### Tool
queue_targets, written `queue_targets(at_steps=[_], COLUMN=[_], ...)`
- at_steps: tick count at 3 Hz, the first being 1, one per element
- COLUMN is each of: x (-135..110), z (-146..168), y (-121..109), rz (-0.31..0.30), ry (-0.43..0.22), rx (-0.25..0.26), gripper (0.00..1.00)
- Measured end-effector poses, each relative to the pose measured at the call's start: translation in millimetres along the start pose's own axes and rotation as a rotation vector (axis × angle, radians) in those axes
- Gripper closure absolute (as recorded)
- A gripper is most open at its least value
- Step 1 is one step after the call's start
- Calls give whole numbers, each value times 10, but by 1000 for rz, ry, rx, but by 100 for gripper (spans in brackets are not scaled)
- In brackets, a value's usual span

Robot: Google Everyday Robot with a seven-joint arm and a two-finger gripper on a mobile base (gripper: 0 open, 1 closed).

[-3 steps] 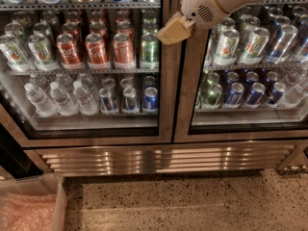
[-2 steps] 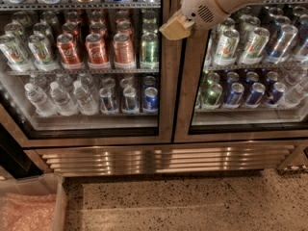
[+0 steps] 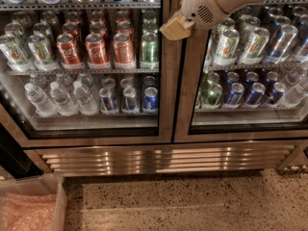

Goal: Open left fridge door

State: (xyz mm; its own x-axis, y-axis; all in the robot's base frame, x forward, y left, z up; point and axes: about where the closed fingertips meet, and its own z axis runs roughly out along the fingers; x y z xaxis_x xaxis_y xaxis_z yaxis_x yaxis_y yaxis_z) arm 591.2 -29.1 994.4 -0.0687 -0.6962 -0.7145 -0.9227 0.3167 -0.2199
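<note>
The left fridge door is a tall glass pane in a brushed steel frame, and it stands closed. Behind it are shelves of cans and water bottles. My gripper, with a tan tip on a white arm coming from the upper right, sits in front of the door's right frame edge, where the two doors meet. I cannot tell whether it touches the frame.
The matching right glass door is closed, with cans behind it. A steel vent grille runs below both doors. A clear plastic bin stands on the speckled floor at the bottom left.
The gripper has stayed in place at the seam between the doors. Both doors stay closed.
</note>
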Motion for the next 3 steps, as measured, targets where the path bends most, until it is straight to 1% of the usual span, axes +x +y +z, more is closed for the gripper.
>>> queue_targets(at_steps=[3], x=[26], z=[-128], y=[-97], rz=[0], ry=[0], rx=[0], gripper=[100])
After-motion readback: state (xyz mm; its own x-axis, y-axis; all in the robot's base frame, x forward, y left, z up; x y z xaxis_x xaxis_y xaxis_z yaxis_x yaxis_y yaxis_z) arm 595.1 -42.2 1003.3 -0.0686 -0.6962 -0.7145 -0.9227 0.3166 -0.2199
